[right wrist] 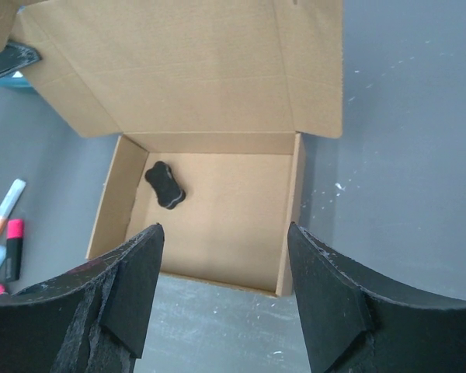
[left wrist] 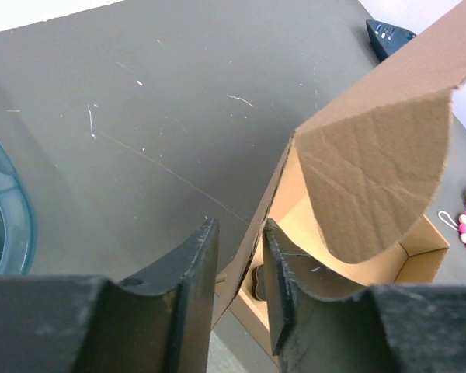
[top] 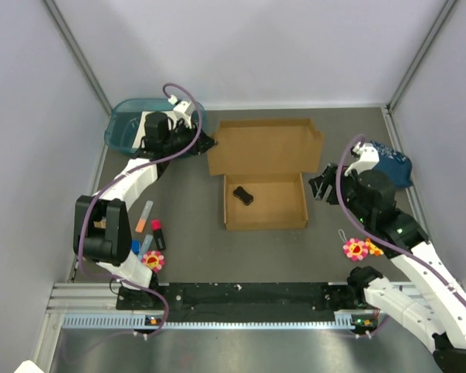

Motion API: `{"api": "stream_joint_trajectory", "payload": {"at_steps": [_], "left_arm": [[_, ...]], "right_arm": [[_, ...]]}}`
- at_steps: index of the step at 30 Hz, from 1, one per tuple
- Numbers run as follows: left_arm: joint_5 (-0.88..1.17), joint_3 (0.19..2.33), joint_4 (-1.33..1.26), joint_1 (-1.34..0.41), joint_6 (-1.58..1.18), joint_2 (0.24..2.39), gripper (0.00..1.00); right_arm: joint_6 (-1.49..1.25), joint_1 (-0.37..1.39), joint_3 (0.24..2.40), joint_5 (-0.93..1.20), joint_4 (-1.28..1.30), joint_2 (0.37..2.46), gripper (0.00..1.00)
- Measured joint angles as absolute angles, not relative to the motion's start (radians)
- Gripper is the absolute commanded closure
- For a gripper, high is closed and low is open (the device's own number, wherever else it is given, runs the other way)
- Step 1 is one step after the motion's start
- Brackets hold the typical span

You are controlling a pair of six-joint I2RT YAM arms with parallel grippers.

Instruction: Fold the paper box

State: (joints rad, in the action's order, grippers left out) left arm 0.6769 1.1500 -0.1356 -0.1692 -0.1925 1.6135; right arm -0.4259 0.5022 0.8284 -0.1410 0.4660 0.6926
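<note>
Box position: we find the brown corrugated cardboard mailer box [top: 264, 175] mid-table, its base near and its lid lying open toward the far side, the hinge running left to right.
Left gripper [top: 206, 142]: at the lid's left edge, with the cardboard edge between narrowly parted fingers. We cannot tell whether they pinch it.
Right gripper [top: 320, 186]: spread wide, empty, just beside the base's right wall.
Judgement: the left arm is nearer the lid, but we expect both arms to make the fold about the hinge, toward the near side.

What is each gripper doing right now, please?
Left gripper: jaws open, astride a lid edge of the paper box, not clamped.
Right gripper: jaws open, holding nothing.
</note>
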Motion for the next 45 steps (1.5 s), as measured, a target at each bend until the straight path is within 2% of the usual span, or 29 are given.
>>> {"api": "stream_joint_trajectory", "payload": {"at_steps": [4, 6, 7, 11, 15, 19, 27, 36, 45], "left_arm": [[0.685, 1.150, -0.139, -0.169, -0.194, 1.613, 0.79], [0.688, 1.148, -0.142, -0.169, -0.194, 1.613, 0.95], [0.692, 1.148, -0.144, -0.169, -0.194, 1.613, 1.00], [0.690, 1.148, -0.146, -0.170, -0.180, 1.613, 1.00], [0.680, 1.153, -0.127, -0.170, -0.154, 1.613, 1.00], [0.673, 1.176, -0.088, -0.180, -0.119, 1.613, 1.00], [0.681, 1.250, -0.030, -0.242, -0.010, 1.627, 1.00], [0.691, 1.290, -0.021, -0.249, 0.023, 1.692, 1.00], [0.692, 1.294, -0.021, -0.251, 0.043, 1.693, 1.00]], "right_arm": [[-0.395, 0.502, 0.885, -0.211, 0.494, 0.733, 0.32], [-0.368, 0.502, 0.932, -0.255, 0.498, 0.772, 0.30], [-0.356, 0.502, 0.950, -0.273, 0.500, 0.789, 0.30], [-0.305, 0.470, 1.044, -0.314, 0.505, 0.899, 0.30], [-0.279, 0.364, 1.092, -0.231, 0.495, 0.989, 0.36], [-0.219, 0.320, 1.103, -0.147, 0.427, 1.074, 0.36], [-0.141, 0.232, 1.063, -0.016, 0.224, 1.143, 0.38], [-0.104, 0.153, 0.856, 0.026, 0.083, 1.145, 0.40], [-0.088, 0.128, 0.899, 0.054, 0.017, 1.253, 0.41]]}}
